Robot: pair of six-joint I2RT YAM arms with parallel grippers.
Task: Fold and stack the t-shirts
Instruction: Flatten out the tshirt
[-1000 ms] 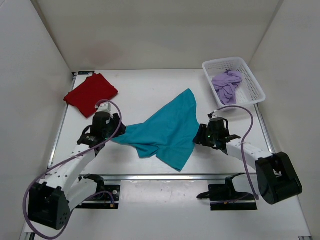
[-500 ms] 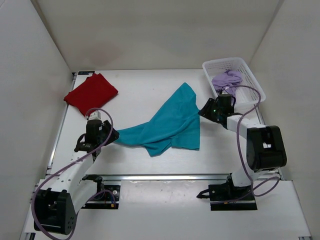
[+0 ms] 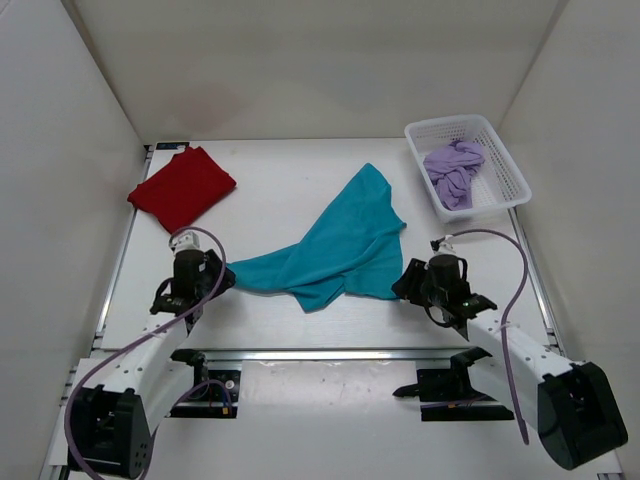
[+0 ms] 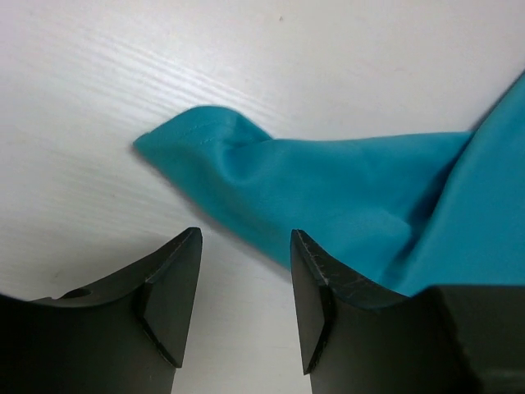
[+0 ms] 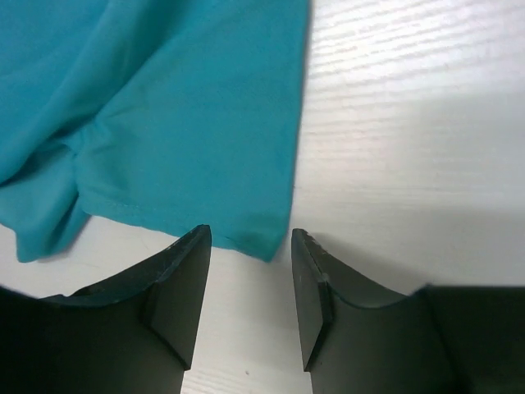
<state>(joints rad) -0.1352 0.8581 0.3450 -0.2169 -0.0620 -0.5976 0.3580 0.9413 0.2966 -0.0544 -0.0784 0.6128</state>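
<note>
The white table carries everything. The teal-blue t-shirt lies unfolded and wrinkled across the middle of it, between the two arms. The dark red t-shirt lies folded at the far left corner, well apart. At the far right stands a white mesh basket, with the pale lavender t-shirt bunched inside.

Both arms reach low over the table. The left end effector points at the teal shirt's left tip, its fingers spread and holding nothing. The right end effector is spread as well, and the shirt's near right corner lies just at its fingertips.
</note>
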